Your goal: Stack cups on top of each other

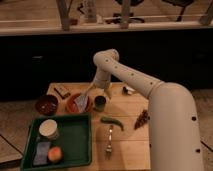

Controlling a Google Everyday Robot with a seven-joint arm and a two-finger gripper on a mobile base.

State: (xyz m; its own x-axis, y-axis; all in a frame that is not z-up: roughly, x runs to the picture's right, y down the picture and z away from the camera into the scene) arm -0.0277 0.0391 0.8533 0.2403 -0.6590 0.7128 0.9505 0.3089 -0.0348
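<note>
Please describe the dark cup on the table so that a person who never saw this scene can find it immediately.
Start at the wooden table and find the green tray at its front left. Behind the tray's far right corner stands the dark grey-olive cup, right of the orange bowl and below the gripper. It is narrow and upright; the bowls are wide.
</note>
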